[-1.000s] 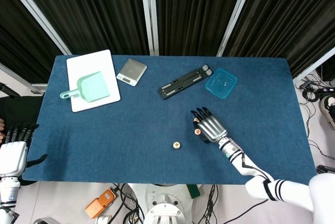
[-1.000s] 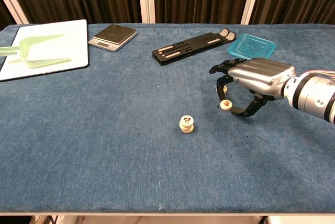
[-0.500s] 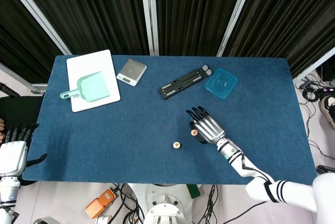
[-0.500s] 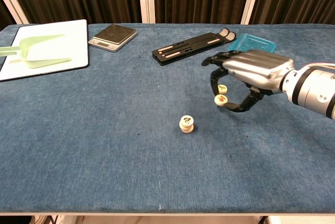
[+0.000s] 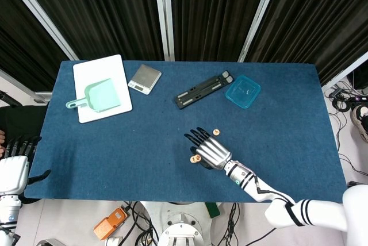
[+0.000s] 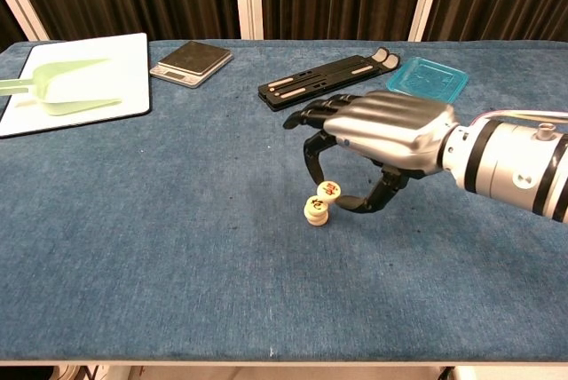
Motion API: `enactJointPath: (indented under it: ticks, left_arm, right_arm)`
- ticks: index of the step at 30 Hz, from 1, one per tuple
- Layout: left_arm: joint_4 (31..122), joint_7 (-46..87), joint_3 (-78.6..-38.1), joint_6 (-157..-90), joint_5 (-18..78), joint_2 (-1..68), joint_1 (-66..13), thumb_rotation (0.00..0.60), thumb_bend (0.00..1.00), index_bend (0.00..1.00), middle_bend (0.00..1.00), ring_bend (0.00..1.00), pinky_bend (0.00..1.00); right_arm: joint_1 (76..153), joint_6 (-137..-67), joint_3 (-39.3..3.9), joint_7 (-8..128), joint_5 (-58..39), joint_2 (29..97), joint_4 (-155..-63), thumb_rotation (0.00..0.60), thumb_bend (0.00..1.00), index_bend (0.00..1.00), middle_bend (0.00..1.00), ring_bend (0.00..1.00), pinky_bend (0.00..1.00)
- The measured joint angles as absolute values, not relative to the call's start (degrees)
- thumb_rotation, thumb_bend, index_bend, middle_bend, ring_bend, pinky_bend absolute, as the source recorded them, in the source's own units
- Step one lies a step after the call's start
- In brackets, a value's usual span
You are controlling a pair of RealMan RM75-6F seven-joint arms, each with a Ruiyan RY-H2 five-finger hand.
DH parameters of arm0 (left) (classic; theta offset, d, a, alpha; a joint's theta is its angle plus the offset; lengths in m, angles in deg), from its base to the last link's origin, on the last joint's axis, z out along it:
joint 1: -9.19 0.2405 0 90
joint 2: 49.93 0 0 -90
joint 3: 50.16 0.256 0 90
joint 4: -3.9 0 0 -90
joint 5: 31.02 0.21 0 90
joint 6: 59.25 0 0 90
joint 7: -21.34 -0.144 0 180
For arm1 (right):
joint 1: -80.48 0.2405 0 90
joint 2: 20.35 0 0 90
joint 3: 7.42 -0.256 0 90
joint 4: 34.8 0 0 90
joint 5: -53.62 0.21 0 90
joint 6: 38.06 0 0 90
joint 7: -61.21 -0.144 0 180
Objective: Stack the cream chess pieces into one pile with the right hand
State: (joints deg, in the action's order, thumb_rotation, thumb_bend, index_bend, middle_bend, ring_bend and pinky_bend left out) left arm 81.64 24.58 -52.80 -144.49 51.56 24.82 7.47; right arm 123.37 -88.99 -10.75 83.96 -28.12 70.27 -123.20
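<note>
Placement step: a cream chess piece [image 6: 328,189] is pinched between thumb and fingertip of the right hand [image 6: 382,136], just above and slightly to one side of the small cream pile [image 6: 316,212] on the tabletop's front half. One loose cream piece [image 5: 216,132] is seen behind the hand. Centring over the pile, then a gentle release, is judged necessary next.

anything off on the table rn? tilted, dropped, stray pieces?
Nothing spilled or damaged. One stray cream piece lies alone on the cloth beyond the right hand, apart from the pile. The piece pinched in that hand sits tilted and off-centre beside the pile's top, not yet squarely on it.
</note>
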Motion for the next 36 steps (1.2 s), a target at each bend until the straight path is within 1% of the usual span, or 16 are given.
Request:
enactJointPath:
  ticks: [23, 36]
  left_arm:
    - [80.9, 25.1, -52.9, -144.4, 51.5, 25.2, 7.5, 0.600, 0.08, 0.17, 0.14, 0.06, 0.00]
    - [80.5, 25.3, -52.9, -144.4, 51.4, 25.4, 7.6, 0.600, 0.08, 0.17, 0.14, 0.06, 0.00]
  right_arm:
    - [124.2, -88.7, -10.5, 84.8, -27.1, 71.8, -122.3, 0.600, 0.50, 0.50, 0.12, 0.03, 0.10]
    - [124.2, -89.3, -10.1, 84.1, -27.8, 72.0, -122.0, 0.600, 0.50, 0.45, 0.12, 0.03, 0.10]
